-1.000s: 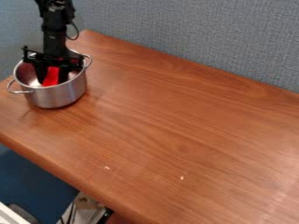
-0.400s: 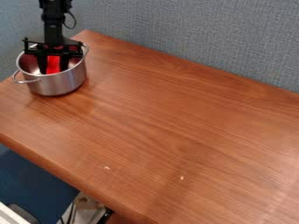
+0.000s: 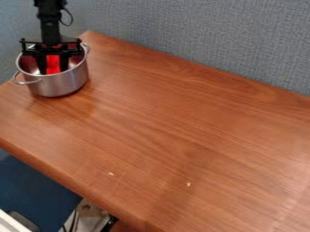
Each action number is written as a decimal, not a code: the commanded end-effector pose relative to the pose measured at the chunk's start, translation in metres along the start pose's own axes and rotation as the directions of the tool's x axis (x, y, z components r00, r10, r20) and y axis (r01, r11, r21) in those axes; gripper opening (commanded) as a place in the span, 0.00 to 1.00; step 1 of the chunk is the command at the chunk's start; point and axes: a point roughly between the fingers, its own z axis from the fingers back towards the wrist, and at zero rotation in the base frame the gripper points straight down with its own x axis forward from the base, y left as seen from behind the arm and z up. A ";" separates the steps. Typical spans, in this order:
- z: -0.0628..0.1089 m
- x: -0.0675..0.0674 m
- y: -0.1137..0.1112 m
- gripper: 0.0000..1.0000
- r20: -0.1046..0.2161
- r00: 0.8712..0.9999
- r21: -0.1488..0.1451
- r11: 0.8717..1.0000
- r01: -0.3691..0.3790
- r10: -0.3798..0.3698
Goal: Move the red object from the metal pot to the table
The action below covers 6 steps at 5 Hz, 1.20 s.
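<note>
Pot [image 3: 53,77] stands at the far left of the table [image 3: 182,127], close to its left edge, upright, with one small side handle showing on its left. The gripper [image 3: 50,63] comes straight down into the pot's mouth from above, its black arm rising out of the top of the view. Its two dark fingers [image 3: 63,60] sit inside the rim, one on each side of the red block [image 3: 51,65], which stands roughly on end inside the pot. The jaws look partly closed with the block between them; the likely reading is that they pinch it, though firm contact on both sides is too small to confirm. A vertical approach suits the pot's straight walls, since a slanted entry would foul the rim.

The block is inside the pot, not on the table, so the task stands at the grasp stage with the lift and set-down outstanding. The pot may drag along if a finger catches the wall.

To the right, the wooden tabletop runs broad and bare toward the near right, offering ample room for placing the block. A blue-grey wall [image 3: 206,36] backs the far side.
</note>
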 end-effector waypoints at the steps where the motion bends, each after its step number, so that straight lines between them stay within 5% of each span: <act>1: -0.010 -0.004 0.023 0.00 -0.063 0.997 -0.006 0.999 -0.046 0.045; 3: -0.004 -0.006 0.022 0.00 -0.094 0.995 -0.029 0.998 -0.047 0.044; 5: -0.013 -0.008 0.013 0.00 -0.164 0.985 -0.032 0.998 0.051 -0.055; 6: -0.011 -0.004 0.009 0.00 -0.167 0.984 -0.031 0.998 0.058 -0.062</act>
